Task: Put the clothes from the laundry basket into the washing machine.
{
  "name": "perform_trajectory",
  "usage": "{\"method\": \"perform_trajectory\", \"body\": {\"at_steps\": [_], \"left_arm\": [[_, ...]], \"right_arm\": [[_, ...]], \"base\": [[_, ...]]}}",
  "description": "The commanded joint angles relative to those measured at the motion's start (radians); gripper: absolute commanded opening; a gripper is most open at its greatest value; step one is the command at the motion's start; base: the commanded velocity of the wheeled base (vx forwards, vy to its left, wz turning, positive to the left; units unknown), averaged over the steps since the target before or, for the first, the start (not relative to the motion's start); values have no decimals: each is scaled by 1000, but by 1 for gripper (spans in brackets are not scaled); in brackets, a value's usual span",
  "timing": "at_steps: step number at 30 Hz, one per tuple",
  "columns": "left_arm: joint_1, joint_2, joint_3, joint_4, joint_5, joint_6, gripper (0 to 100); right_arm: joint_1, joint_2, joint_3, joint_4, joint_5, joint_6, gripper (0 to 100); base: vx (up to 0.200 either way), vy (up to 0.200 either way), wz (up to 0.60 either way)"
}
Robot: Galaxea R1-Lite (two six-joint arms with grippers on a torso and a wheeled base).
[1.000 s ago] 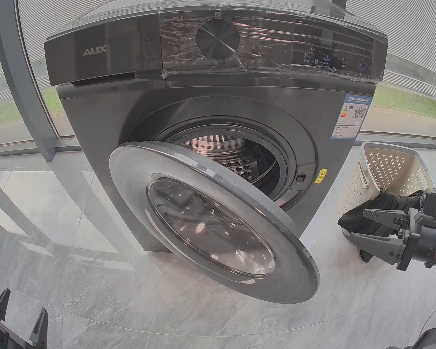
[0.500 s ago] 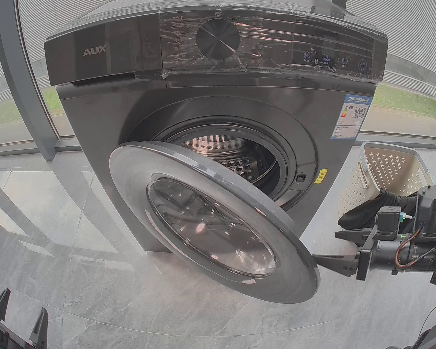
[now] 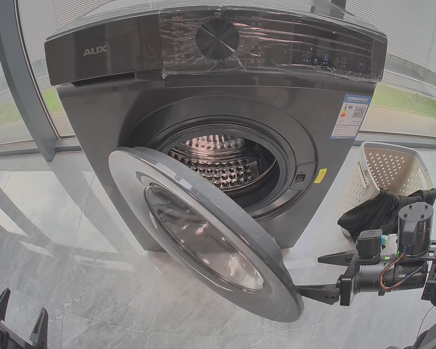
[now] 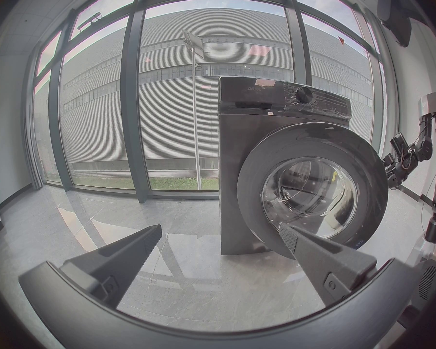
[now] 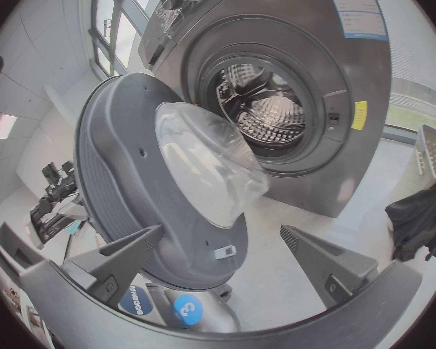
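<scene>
Grey front-loading washing machine (image 3: 218, 98); its round door (image 3: 198, 229) now stands swung wider than half a second ago, so more of the perforated drum (image 3: 223, 166) is exposed. Your right end effector (image 3: 311, 275) has dropped lower; its jaws are parted and empty, the lower finger at the door's outer rim, contact uncertain. By judgement this is the door-opening step, nearly done. A black garment (image 3: 373, 212) hangs over the near wall of the cream laundry basket (image 3: 395, 147), which sits on the floor to the right of the machine; the visible part of the drum is bare metal, so loading has yet to begin. Your left end effector (image 3: 24, 302) sits low at the left, jaws apart, empty. Next, you would turn the right arm toward the garment.
</scene>
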Motion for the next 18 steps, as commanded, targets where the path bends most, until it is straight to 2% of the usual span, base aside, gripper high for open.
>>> {"method": "perform_trajectory", "body": {"at_steps": [1, 3, 6, 12, 18], "left_arm": [[0, -18, 16, -1, 0, 0, 100], [0, -18, 16, -1, 0, 0, 100], [0, -18, 16, -1, 0, 0, 100], [0, -18, 16, -1, 0, -1, 100], [0, -18, 16, -1, 0, 0, 100]], "right_arm": [[-3, 19, -44, -2, -136, 32, 100], [-3, 43, -76, -4, -199, 64, 100], [3, 55, -110, -2, -243, 106, 100], [37, 86, -102, -2, -249, 113, 100], [101, 83, -85, -2, -236, 113, 100]], "base": [[0, 0, 0], [0, 0, 0], [0, 0, 0], [0, 0, 0], [0, 0, 0]]}}
